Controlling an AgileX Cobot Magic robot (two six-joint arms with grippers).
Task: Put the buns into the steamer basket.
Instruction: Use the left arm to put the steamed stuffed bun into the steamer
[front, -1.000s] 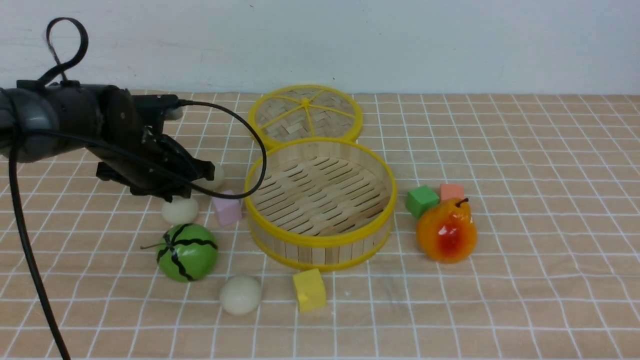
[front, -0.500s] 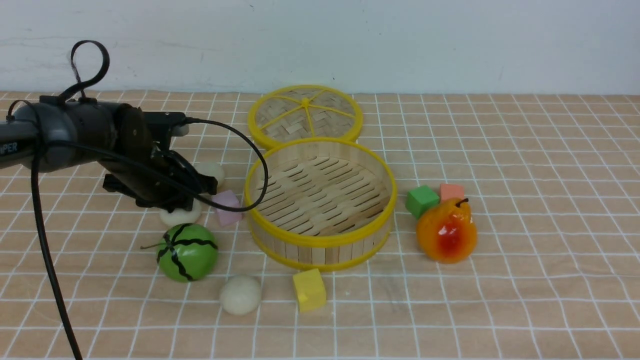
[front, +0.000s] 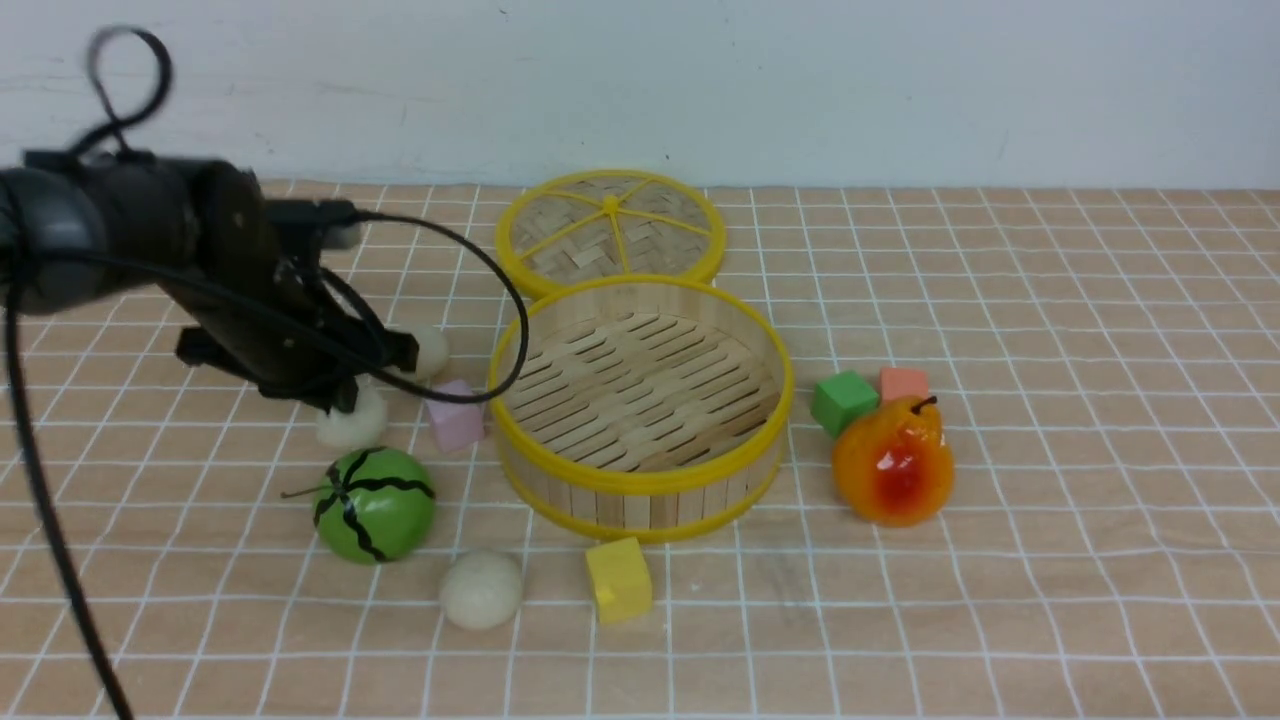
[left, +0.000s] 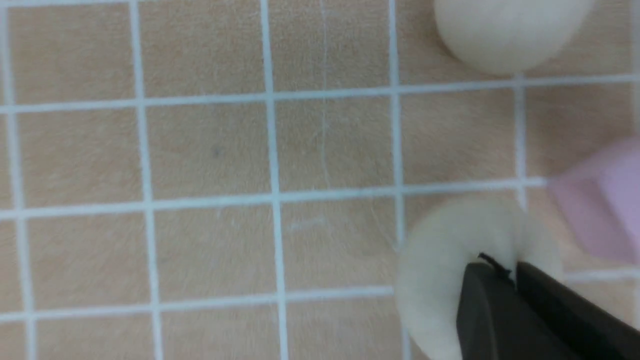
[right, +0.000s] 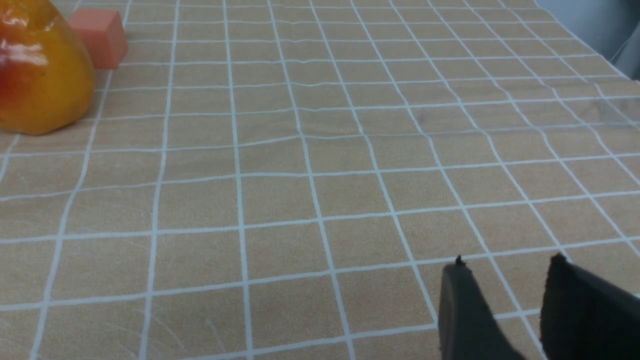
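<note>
Currently: zero of three buns are in. Notes run from the table's left edge.

- My left gripper (front: 343, 398) is low over the first bun (front: 352, 420), the one nearest the left edge. The jaws are pressed together. In the wrist view the closed tips (left: 500, 272) pinch a fold of the bun's top (left: 440, 260). I judge this is a real hold.
- The second bun (front: 430, 350) is just beyond, toward the far edge, partly behind the gripper.
- The green melon (front: 375, 503) sits toward the near edge. The third bun (front: 481, 590) is right of it, near that edge.
- The pink cube (front: 455, 413) lies between the first bun and the steamer basket (front: 640, 500).
- The basket stands mid-table with its slatted floor bare.
- My right gripper (right: 507, 261) is over bare cloth on the right side, jaws apart, nothing between them.

Left to do: all three transfers. The first needs the held bun carried to the basket.
</note>
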